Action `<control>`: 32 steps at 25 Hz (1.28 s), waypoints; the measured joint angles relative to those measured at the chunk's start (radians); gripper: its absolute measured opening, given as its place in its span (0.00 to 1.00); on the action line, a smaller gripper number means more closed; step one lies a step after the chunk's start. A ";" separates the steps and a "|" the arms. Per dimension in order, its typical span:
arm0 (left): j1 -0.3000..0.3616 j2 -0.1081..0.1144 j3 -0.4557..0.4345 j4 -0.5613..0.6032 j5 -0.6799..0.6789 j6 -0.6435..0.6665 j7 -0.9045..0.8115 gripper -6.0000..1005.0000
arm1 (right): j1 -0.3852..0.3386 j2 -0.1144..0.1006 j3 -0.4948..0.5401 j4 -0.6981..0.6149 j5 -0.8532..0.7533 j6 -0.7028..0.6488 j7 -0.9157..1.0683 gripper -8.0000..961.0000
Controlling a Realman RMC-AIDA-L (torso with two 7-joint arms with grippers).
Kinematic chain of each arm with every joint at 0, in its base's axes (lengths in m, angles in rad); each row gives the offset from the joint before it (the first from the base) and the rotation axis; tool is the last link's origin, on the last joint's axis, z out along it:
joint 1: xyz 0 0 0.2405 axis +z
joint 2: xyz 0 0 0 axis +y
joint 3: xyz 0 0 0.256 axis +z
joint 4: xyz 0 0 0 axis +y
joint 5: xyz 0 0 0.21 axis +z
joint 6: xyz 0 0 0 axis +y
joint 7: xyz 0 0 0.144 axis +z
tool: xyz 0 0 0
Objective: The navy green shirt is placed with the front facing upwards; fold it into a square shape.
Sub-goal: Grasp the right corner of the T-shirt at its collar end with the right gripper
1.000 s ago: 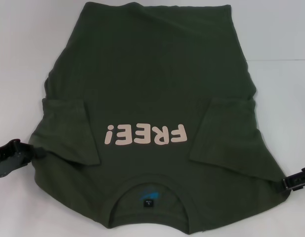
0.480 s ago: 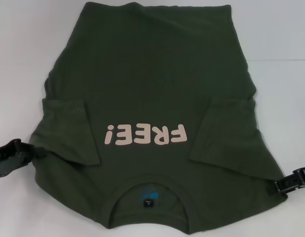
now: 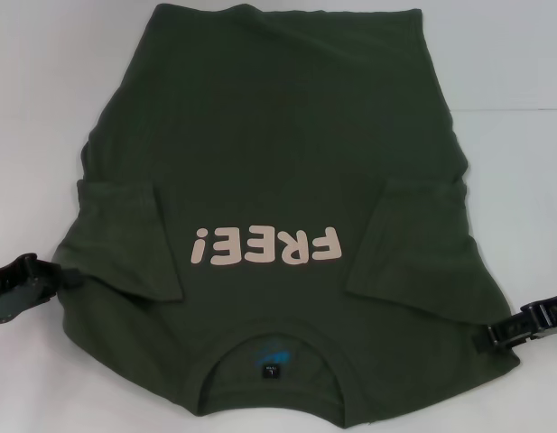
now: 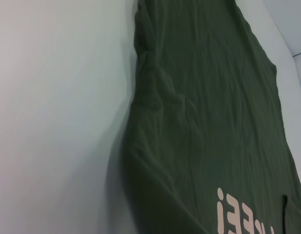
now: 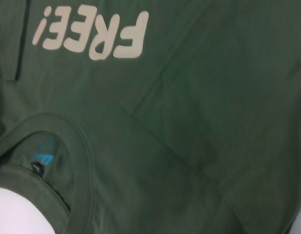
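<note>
- One navy green shirt (image 3: 278,162) lies flat, front up, on the white desk (image 3: 43,108), collar nearest the robot, both sleeves folded inward.
- Pale pink "FREE!" (image 3: 264,245) reads upside down in the head view; a small blue label (image 3: 271,354) inside the collar is unreadable.
- The left end effector (image 3: 63,275) and the right end effector (image 3: 487,337) touch opposite shoulder edges; whether either is clamped cannot be told.
</note>
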 joint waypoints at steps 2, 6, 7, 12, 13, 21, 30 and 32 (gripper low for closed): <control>-0.001 0.000 0.000 -0.001 0.000 -0.002 0.000 0.04 | 0.000 -0.001 0.000 0.003 0.002 0.000 -0.001 0.65; -0.004 0.001 0.000 -0.001 0.000 -0.003 0.000 0.04 | 0.010 0.004 -0.008 0.009 -0.004 0.005 -0.001 0.65; -0.005 0.001 0.000 -0.001 0.000 -0.003 0.000 0.04 | 0.011 0.005 -0.010 0.009 -0.006 0.004 -0.001 0.65; -0.005 0.002 0.000 -0.002 0.000 -0.003 -0.001 0.04 | 0.004 -0.012 -0.016 -0.002 -0.008 -0.006 0.026 0.64; -0.002 0.001 0.000 -0.002 0.000 -0.002 -0.001 0.04 | 0.001 -0.017 -0.016 -0.003 -0.008 -0.006 0.029 0.64; 0.001 -0.001 0.000 -0.002 0.000 -0.002 -0.001 0.04 | -0.009 -0.020 -0.016 -0.005 -0.008 -0.006 0.032 0.64; 0.003 -0.003 -0.001 -0.002 0.000 -0.002 0.000 0.04 | -0.009 0.000 -0.041 0.001 -0.008 0.004 0.033 0.63; 0.003 -0.003 -0.001 -0.002 -0.002 -0.002 0.001 0.04 | -0.008 0.003 -0.038 -0.002 -0.005 0.002 0.034 0.63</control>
